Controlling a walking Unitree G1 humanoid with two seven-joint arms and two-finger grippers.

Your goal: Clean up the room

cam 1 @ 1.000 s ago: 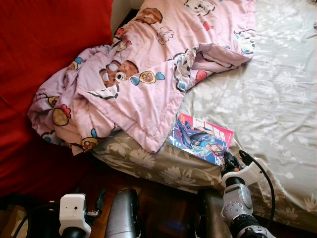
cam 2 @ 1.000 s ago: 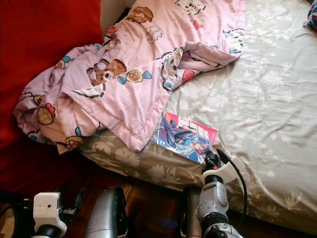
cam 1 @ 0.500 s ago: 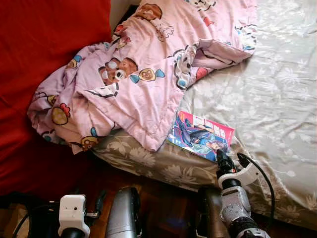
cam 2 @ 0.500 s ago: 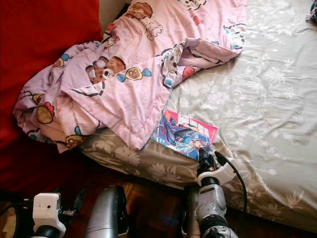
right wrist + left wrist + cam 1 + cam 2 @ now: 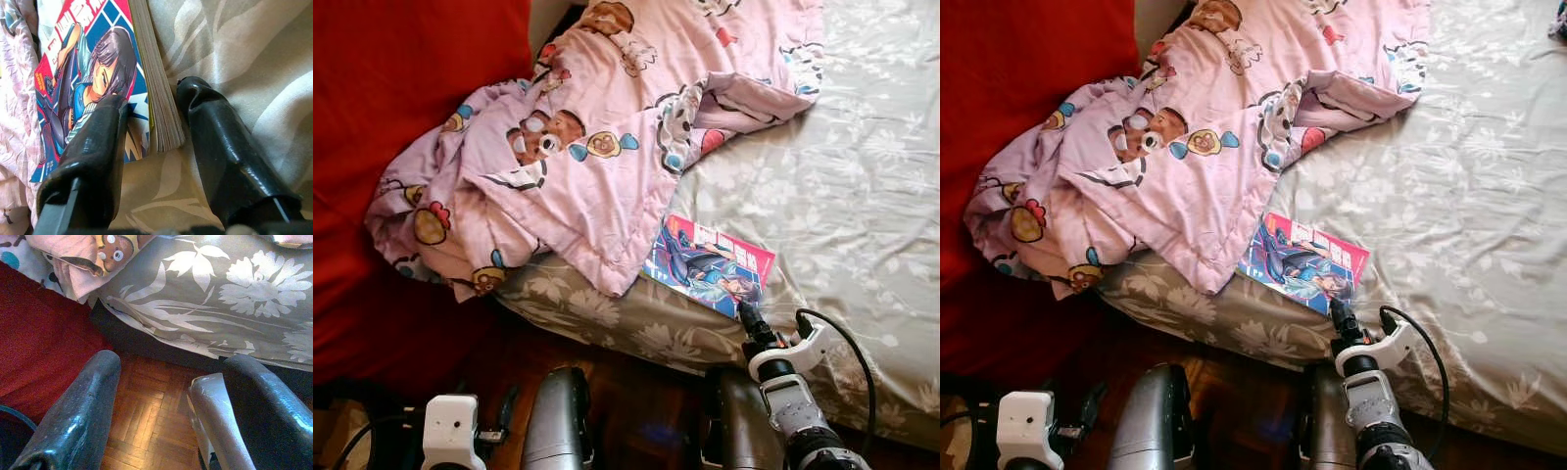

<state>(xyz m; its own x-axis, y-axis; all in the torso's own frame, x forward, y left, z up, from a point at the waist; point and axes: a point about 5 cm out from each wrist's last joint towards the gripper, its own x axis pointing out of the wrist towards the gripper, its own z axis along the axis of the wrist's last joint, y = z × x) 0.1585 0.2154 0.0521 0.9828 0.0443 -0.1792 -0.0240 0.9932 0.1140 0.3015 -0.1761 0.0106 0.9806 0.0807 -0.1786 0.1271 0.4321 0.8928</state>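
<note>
We had barely begun: our right gripper point(image 5: 155, 147) held its fingers open astride the comic book point(image 5: 710, 265), unlifted on the bed point(image 5: 862, 196); the blanket point(image 5: 578, 147) lay crumpled, and our left gripper point(image 5: 156, 401) hung open.

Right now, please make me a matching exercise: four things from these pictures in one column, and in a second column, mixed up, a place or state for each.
Things:
1. colourful paperback comic book
2. pink cartoon-print blanket
3. right hand
4. left hand

Places or states:
A. open above the wooden parquet floor
B. crumpled, its edge beside the book
C. flat near the edge of the grey floral bed sheet
D. open, fingers either side of the book's corner

Pairs: 1-C, 2-B, 3-D, 4-A
</note>
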